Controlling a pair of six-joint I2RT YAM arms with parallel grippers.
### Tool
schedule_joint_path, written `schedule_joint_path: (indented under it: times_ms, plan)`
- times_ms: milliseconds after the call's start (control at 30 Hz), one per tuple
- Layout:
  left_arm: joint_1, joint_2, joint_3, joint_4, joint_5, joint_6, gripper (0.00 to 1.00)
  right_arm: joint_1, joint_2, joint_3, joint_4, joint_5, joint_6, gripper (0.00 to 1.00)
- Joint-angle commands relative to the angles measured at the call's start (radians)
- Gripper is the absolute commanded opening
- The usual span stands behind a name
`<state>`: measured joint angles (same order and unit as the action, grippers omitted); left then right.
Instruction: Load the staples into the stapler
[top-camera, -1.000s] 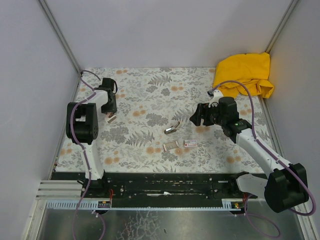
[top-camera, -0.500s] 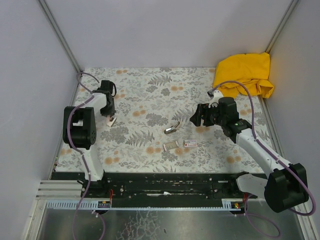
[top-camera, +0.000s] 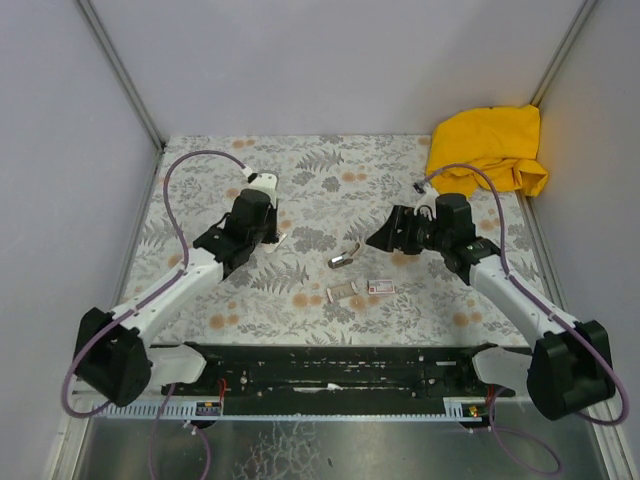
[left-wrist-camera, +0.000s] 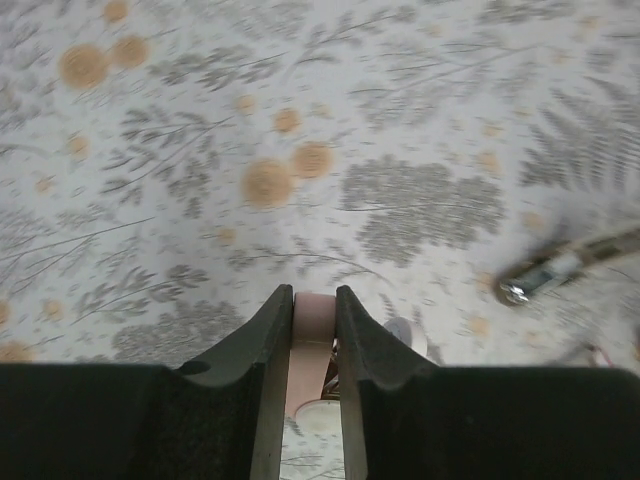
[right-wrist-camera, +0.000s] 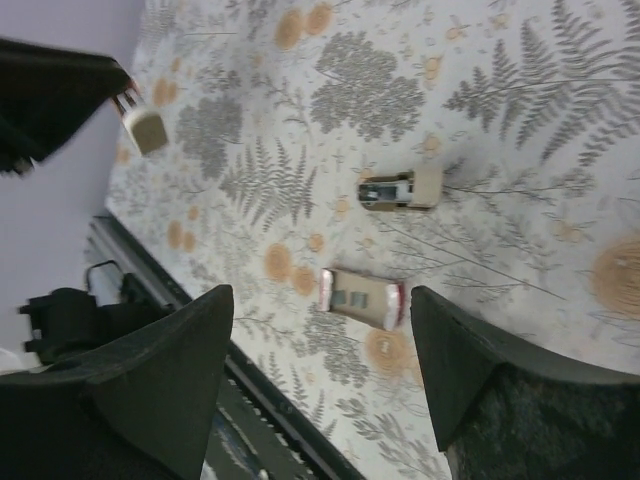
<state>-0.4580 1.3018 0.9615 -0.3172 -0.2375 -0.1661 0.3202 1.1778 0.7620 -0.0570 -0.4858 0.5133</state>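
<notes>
**Left pincer grips a small pink piece; the stapler and staple box lie at mid-table.**

The left pincer (left-wrist-camera: 314, 296) is closed on a pale-pink and cream plastic piece (right-wrist-camera: 146, 129). It pinches the piece across its narrow sides so the end hangs clear below the fingers, apparently so it can be carried to the stapler (top-camera: 344, 257). The stapler, a silver channel with a cream end, lies alone at the middle of the floral table (top-camera: 300, 170), between the arms where either can reach it. Just nearer the arm bases sit the open box tray (top-camera: 343, 291) and, beside it, the white-and-red sleeve (top-camera: 380, 287). The grey strips in the tray are probably the staples (right-wrist-camera: 352, 298), though the view is too coarse to be sure. The right pincer (top-camera: 388, 234) hangs empty to the right of the stapler with its jaws wide apart, likely so it can steady the stapler.
</notes>
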Motion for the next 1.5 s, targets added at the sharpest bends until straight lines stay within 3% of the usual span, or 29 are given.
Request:
schedule_joint_path:
  times_ms: [0,267,600,900,1333,1467]
  plan:
    - [-0.191,-0.114,-0.112,0.219,-0.095,-0.018,0.0,0.006,0.069,-0.025,0.156,-0.197,0.201,0.78]
    - [-0.463,-0.17,-0.15,0.309,-0.198,-0.038,0.0,0.157,0.111,0.034,0.202,-0.293,0.085,0.78]
    - [-0.541,-0.143,-0.11,0.317,-0.189,-0.1,0.0,0.26,0.114,0.036,0.193,-0.18,-0.061,0.72]
    - [-0.551,-0.151,-0.097,0.3,-0.18,-0.123,0.0,0.301,0.129,0.053,0.229,-0.208,-0.091,0.7]
    - [-0.553,-0.16,-0.099,0.294,-0.169,-0.148,0.0,0.319,0.153,0.036,0.284,-0.188,-0.078,0.3]
    - [-0.552,-0.165,-0.085,0.239,-0.243,-0.194,0.0,0.319,0.128,0.009,0.321,-0.164,-0.081,0.17]
